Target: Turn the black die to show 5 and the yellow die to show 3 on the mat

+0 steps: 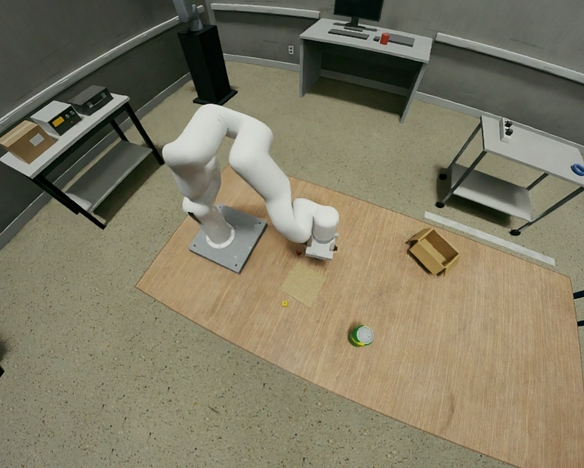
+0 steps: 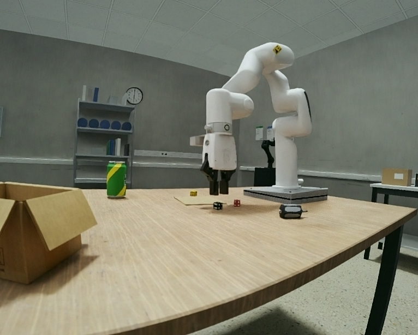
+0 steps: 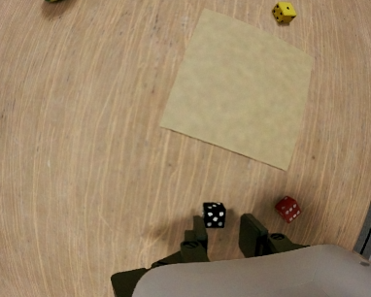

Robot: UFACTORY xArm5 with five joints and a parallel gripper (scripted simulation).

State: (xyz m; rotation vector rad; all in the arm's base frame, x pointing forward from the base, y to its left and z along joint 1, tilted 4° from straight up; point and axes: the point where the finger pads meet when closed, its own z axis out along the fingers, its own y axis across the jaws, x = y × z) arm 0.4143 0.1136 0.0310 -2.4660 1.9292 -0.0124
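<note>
My gripper (image 2: 219,188) (image 3: 220,231) is open and empty, its fingertips a little above the black die (image 2: 217,205) (image 3: 214,215). The black die sits flat on the table off the mat (image 1: 303,283) (image 2: 188,200) (image 3: 238,92), its upper face seeming to show 5; it is hidden in the top view. The red die (image 1: 298,251) (image 2: 237,202) (image 3: 287,210) lies flat beside it, off the mat, with what looks like 6 on top. The yellow die (image 1: 285,303) (image 2: 193,193) (image 3: 284,13) lies off the mat's far side in the wrist view, with 1 on top.
A green can (image 1: 360,336) (image 2: 116,179) stands on the table beyond the mat. An open cardboard box (image 1: 432,251) (image 2: 38,226) stands farther off. A small grey and black object (image 2: 291,210) lies near the robot's base plate (image 1: 229,238) (image 2: 286,195).
</note>
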